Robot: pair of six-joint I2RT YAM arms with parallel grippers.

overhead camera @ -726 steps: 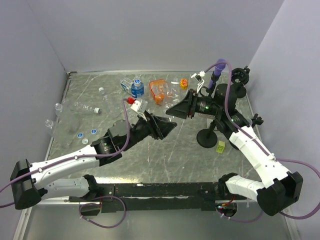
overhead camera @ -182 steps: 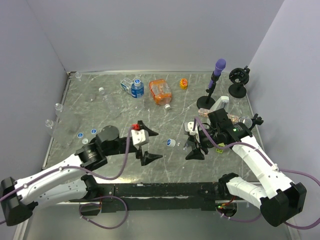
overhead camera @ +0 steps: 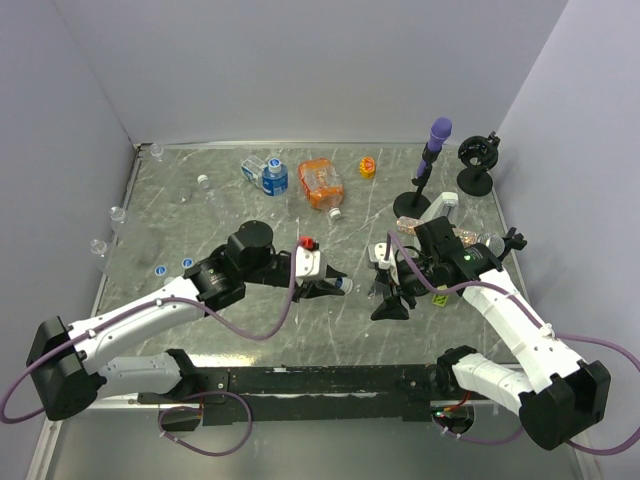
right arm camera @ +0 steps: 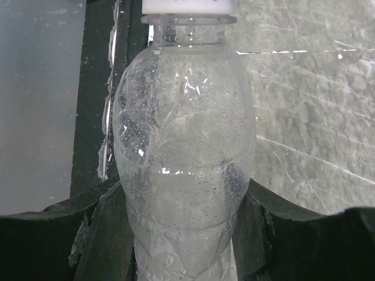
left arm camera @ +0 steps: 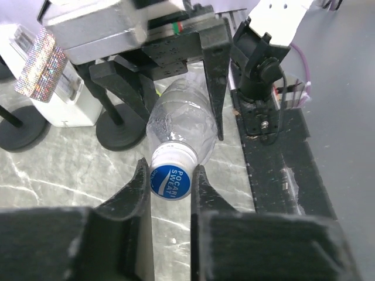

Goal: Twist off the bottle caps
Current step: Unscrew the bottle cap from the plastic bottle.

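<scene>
scratched grey marbled tabletop between plain pale lavender walls on three sides, soft even light

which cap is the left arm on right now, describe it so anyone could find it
Near the front middle of the marbled table, the two arms meet. The right gripper holds a clear bottle, and the cap sits on its neck, pinched by the left gripper. It is blue, printed POCARI SWEAT, and on a bottle, unlike the loose blue caps at the left.

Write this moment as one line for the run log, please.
step: unscrew cap | right pincer: shut on clear bottle | left pincer: shut on blue cap | cap: not yet off the bottle
</scene>
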